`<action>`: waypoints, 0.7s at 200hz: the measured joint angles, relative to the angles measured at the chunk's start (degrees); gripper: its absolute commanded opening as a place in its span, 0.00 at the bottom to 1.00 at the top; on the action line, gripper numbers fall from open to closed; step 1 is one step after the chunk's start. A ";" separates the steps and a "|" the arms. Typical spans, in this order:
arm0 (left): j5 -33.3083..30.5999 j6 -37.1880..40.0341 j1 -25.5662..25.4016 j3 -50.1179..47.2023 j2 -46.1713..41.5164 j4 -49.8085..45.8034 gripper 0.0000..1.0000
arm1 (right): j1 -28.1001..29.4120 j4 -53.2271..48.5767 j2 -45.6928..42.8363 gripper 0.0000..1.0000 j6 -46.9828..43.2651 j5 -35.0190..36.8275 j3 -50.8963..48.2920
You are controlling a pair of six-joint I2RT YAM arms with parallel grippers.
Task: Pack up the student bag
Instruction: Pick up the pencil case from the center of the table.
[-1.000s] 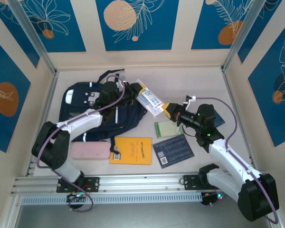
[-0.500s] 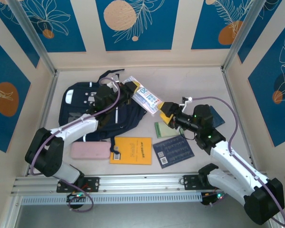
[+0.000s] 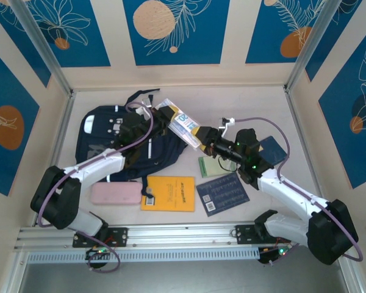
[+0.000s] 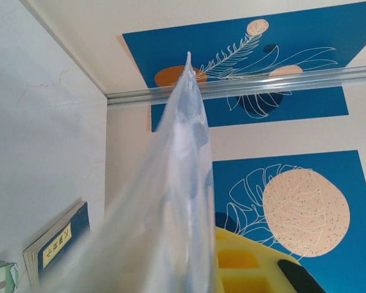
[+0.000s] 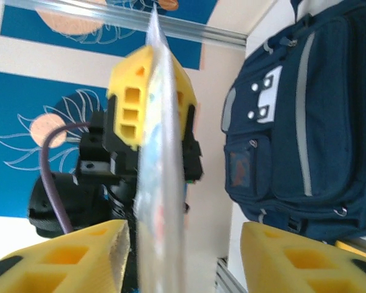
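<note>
The student bag (image 3: 110,131), dark navy with white patches, lies at the table's back left and appears upright in the right wrist view (image 5: 305,122). A clear plastic packet (image 3: 184,125) with printed cards inside hangs above the bag's right edge. My left gripper (image 3: 165,116) is shut on its left end, and its yellow fingers (image 5: 128,85) clamp the packet. My right gripper (image 3: 201,135) is open around the right end. Edge-on, the packet (image 5: 161,183) stands between my right gripper's (image 5: 183,256) jaws, close to the left one and apart from the right one. The packet (image 4: 171,201) covers part of the left wrist view.
On the table in front of the bag lie a pink pencil case (image 3: 114,194), an orange notebook (image 3: 168,193), a dark blue booklet (image 3: 222,193) and a green pad (image 3: 212,166). A blue book (image 3: 272,149) lies under the right arm. Walls enclose three sides.
My right gripper released the packet's right end, opened, and slid left further along the packet. My left gripper kept its hold and carried the packet slightly left and up.
</note>
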 measured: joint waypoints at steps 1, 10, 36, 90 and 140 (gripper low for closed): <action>-0.02 0.00 0.00 -0.04 -0.04 0.00 0.00 | -0.02 0.11 0.09 0.43 -0.04 0.04 0.07; -0.15 0.00 0.00 -0.37 -0.35 -0.07 0.00 | -0.17 1.29 1.16 0.36 0.02 0.17 0.87; -0.81 -0.07 0.00 -0.61 -0.59 0.04 0.03 | -0.35 3.91 4.59 0.18 0.48 0.24 3.50; 1.05 2.73 0.07 -0.35 -0.72 -2.23 0.52 | -0.74 2.97 3.45 0.03 0.70 0.90 3.37; 4.92 18.80 1.22 6.12 -1.22 -24.63 0.64 | -6.03 -15.52 -9.40 0.00 -5.55 3.32 1.86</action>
